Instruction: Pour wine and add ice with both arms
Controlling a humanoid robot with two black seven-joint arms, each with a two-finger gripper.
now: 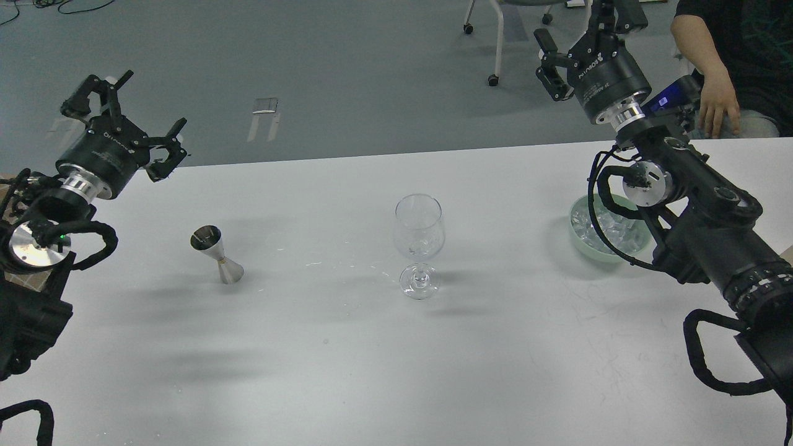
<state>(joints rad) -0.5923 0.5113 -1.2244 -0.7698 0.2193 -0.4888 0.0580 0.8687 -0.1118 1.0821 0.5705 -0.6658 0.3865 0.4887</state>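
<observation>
A clear wine glass (419, 244) stands upright at the table's middle. A steel jigger (217, 254) stands to its left; I cannot make out the wine in either. A pale green bowl (579, 238) at the right holds the ice (610, 224), several clear cubes, partly hidden by my right arm. My left gripper (139, 108) is open and empty, raised over the table's far left edge, well behind the jigger. My right gripper (579, 28) is open and empty, raised high beyond the table's far edge, behind the bowl.
The white table (347, 359) has its far edge running across the upper middle, with grey floor beyond. A seated person's hand (717, 105) is at the far right behind my right arm. Chair legs on castors (494, 62) stand on the floor behind.
</observation>
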